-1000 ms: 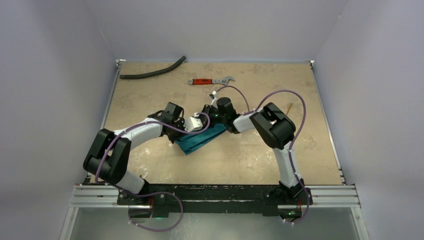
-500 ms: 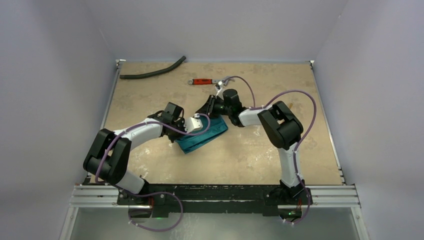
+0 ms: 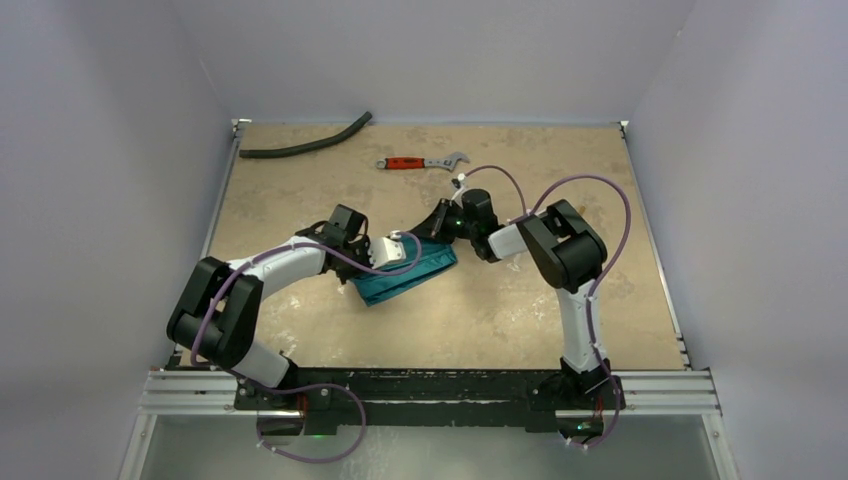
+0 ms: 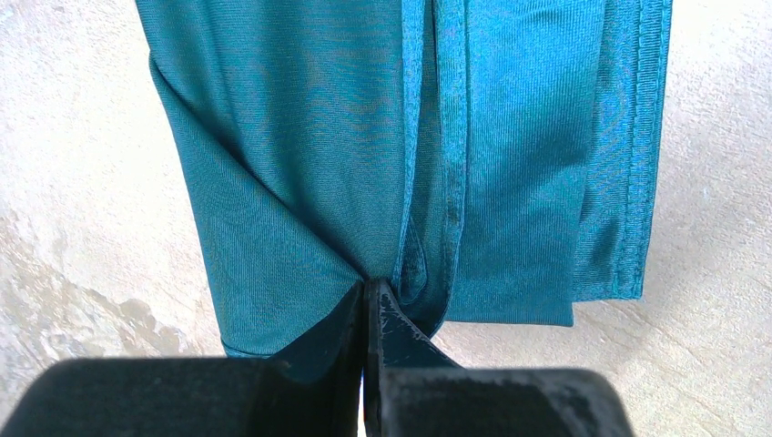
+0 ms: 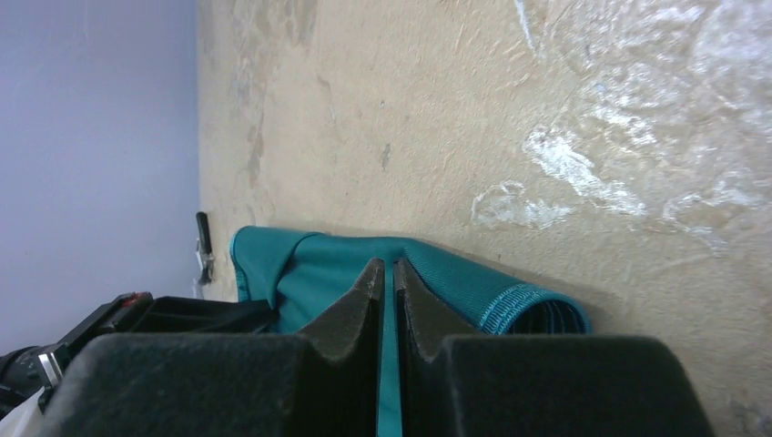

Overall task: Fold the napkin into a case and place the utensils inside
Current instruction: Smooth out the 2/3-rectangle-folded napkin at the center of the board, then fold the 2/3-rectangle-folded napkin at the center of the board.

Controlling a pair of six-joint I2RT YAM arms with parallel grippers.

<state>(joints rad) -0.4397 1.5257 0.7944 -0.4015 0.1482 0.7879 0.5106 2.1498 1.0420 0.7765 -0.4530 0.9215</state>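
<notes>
no text, label, brand or number can be read in any view. the wrench (image 3: 420,161) is too small to show any marking, and the napkin (image 4: 346,137) is plain.

- The top camera sits high above the near edge, facing down and away, far enough to take in the whole table (image 3: 500,310)
- The left wrist camera looks steeply down past the left gripper (image 4: 367,286), very close on the napkin (image 4: 300,137)
- The right wrist camera is rolled sideways, skimming low along the tabletop past the right gripper (image 5: 388,267)
- All three views share that napkin
</notes>
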